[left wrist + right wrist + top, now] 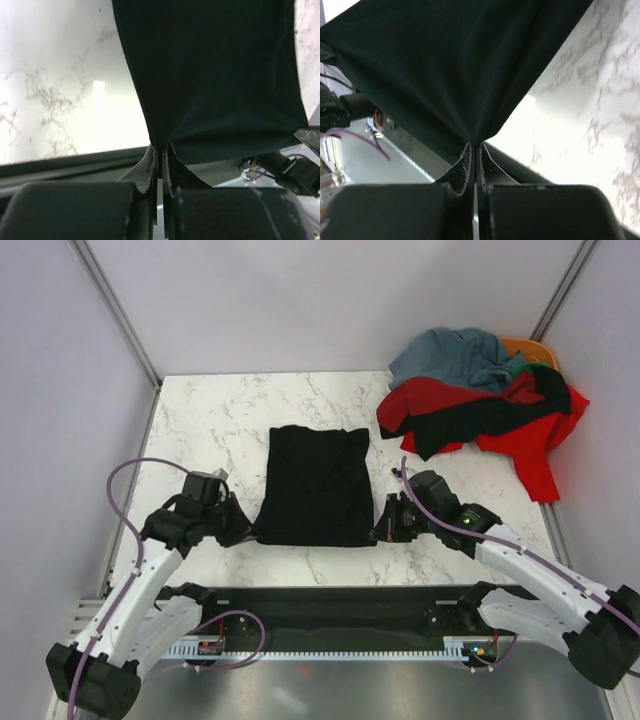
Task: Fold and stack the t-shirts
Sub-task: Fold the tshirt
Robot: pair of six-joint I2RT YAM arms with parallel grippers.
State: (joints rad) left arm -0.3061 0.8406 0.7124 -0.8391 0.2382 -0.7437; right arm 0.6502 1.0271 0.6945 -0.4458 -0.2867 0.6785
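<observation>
Both hands (pixel 243 531) (pixel 383 529) on black tee (pixel 315 485)

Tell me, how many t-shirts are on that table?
At least 4: a black t-shirt spread flat between both grippers, and a heap at the far right with a grey-blue one, a red one and a black one. Others may be buried.

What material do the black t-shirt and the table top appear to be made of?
Black t-shirt: looks like soft, matte knit cloth; it puckers into fine folds where the left pincer and right pincer pinch its near corners. Table top: white with grey veins and a bright glare patch, so a glossy marble-look surface; real stone or printed laminate cannot be told.
</observation>
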